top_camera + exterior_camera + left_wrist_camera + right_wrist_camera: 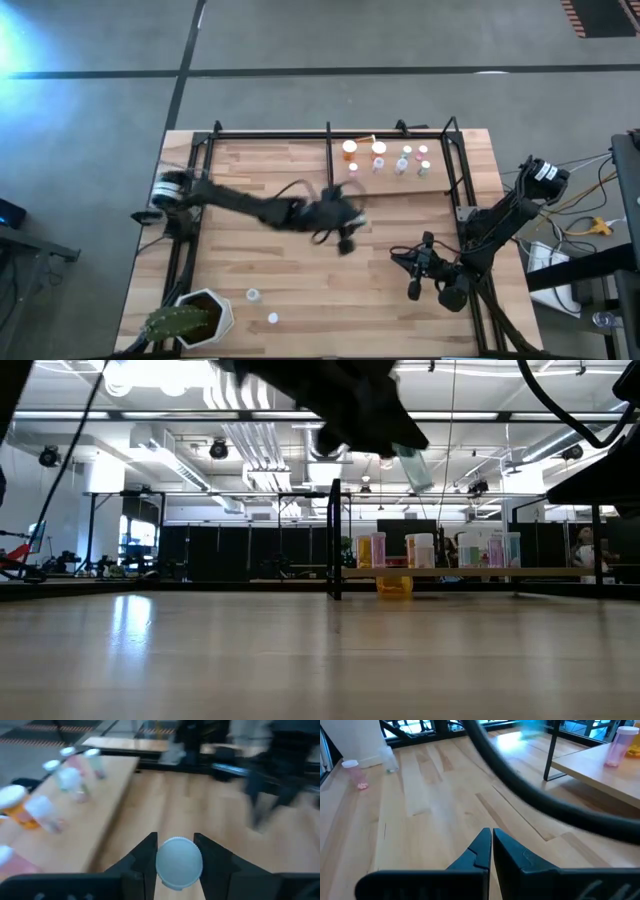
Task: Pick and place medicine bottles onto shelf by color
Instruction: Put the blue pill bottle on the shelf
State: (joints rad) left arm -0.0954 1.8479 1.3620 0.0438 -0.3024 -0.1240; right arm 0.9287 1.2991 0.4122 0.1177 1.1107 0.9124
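My left gripper [176,865] is clamped on a white-capped bottle [179,862], carried above the bench [260,265] near the shelf [437,182], and if I swing in too low it could topple the bottles [385,158] already standing there.

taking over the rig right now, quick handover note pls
Left gripper: shut on a white-capped bottle, raised over mid-table near the shelf.
Right gripper: shut, empty, low over the table's right front, waiting.
Done: about seven bottles stand on the shelf, among them two orange ones at its left end; the rest are too small to sort by color.
Left: the held bottle, plus two bottles on the table near the cactus pot, one of them pink in the right wrist view.
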